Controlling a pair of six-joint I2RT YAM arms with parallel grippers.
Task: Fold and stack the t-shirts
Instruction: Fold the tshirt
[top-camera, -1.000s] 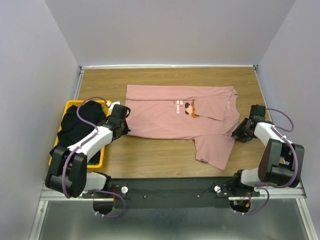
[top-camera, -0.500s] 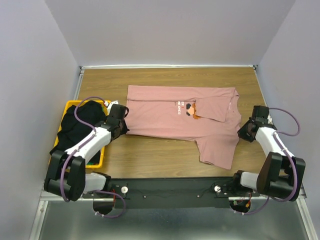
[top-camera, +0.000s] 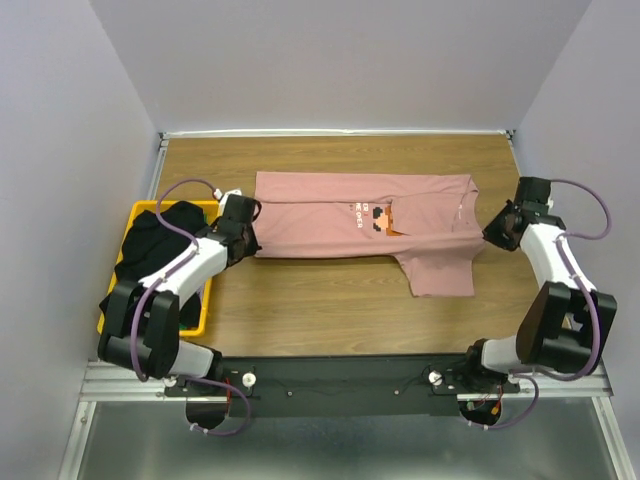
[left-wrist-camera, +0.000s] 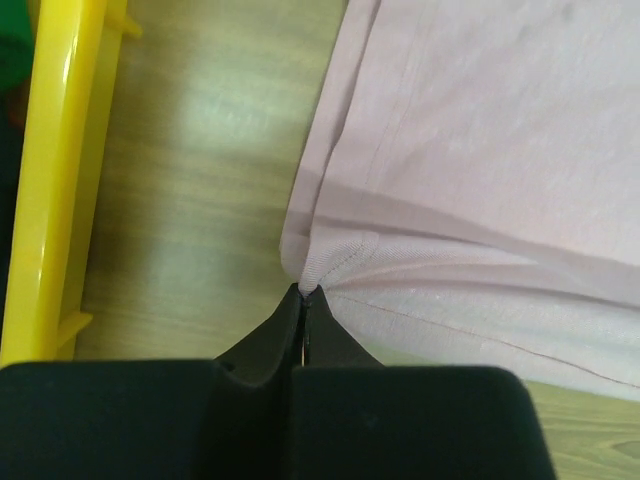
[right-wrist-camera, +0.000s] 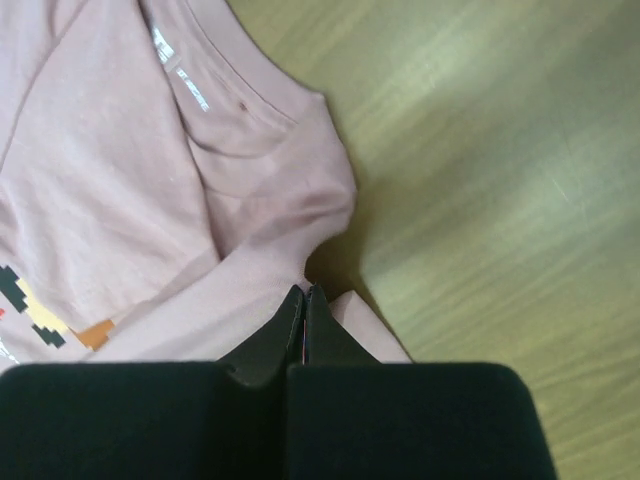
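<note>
A dusty-pink t-shirt with a small pixel face lies spread across the middle of the table, one sleeve hanging toward the near side. My left gripper is shut on the shirt's left hem corner, and in the left wrist view the left gripper pinches a bunched fold of pink t-shirt. My right gripper is shut on the cloth at the shirt's right shoulder; the right wrist view shows the right gripper closed below the collar. A black t-shirt is heaped in the basket.
A yellow plastic basket stands at the table's left edge, close beside my left arm, its rim showing in the left wrist view. Grey walls close in the table on three sides. Bare wood lies in front of the shirt.
The right gripper closed on the shirt's shoulder. Both grippers then moved toward the far side, drawing the shirt's near edge and the sleeve back with them.
</note>
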